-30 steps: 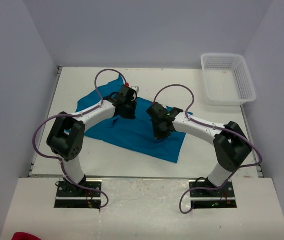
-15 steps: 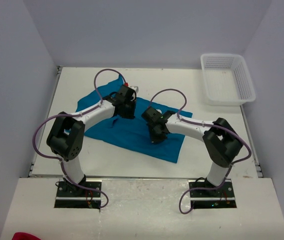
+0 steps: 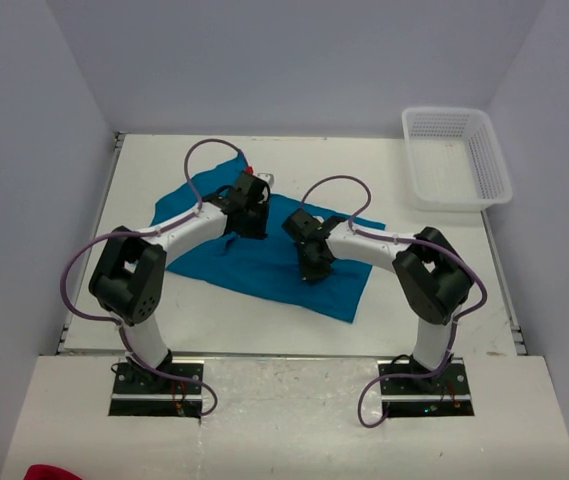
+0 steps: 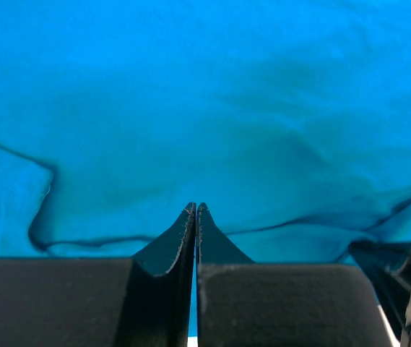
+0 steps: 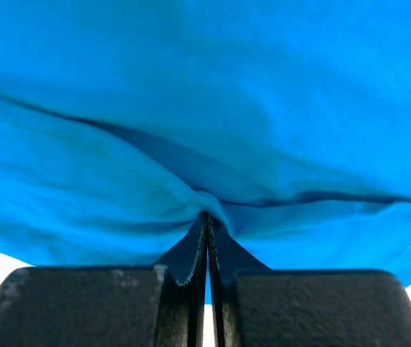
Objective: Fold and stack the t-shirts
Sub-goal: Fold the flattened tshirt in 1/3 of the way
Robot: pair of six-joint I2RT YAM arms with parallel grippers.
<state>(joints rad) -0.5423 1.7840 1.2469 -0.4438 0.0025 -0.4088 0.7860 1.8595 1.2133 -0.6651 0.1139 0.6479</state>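
Observation:
One teal-blue t-shirt [image 3: 264, 268] lies spread and wrinkled on the white table [image 3: 424, 290], left of centre. My left gripper [image 3: 253, 230] is shut, and its tips [image 4: 194, 207] hover over the cloth [image 4: 205, 108] where a fold line runs. No cloth shows between them. My right gripper [image 3: 311, 270] is over the middle of the shirt, shut on a small bunched ridge of the fabric [image 5: 212, 206]. In the right wrist view the gripper [image 5: 206, 215] has cloth puckered at its tips.
A white mesh basket [image 3: 456, 155] stands at the back right corner. A small red and white part [image 3: 260, 177] shows on the left gripper. White walls close in the table on three sides. A red thing [image 3: 49, 472] lies at the bottom left.
My right gripper has moved down to the shirt's middle, its arm folding in, still shut. The left arm has barely shifted.

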